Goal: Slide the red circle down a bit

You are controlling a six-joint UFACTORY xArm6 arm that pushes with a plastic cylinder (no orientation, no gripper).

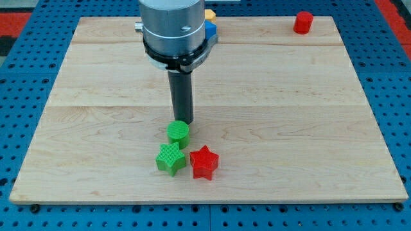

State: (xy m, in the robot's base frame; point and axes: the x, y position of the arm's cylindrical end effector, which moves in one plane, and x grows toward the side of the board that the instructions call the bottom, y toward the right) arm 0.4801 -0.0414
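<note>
Rod tip parked by the green cylinder, far from the red circle in the worktop's upper right corner.

The small red plastic circle block (pixel 303 22) stands upright near the view's top right edge of the pale wooden worktop (pixel 289 128), well apart from everything else. My tip (pixel 182 122) rests just above the green plastic cylinder block (pixel 178 134), touching or nearly so; below that sit a green plastic star block (pixel 171 158) and a red plastic star block (pixel 204 162). Blue and yellow pieces behind the arm's grey housing (pixel 173 29) are mostly hidden. There is no pincer on this rig, only the rod, so nothing can open or close. The red circle looks light, rigid and free-sliding; its round wall would likely roll off a glancing push, so contact belongs centred on its top-side face, pressing straight toward the view's bottom.
</note>
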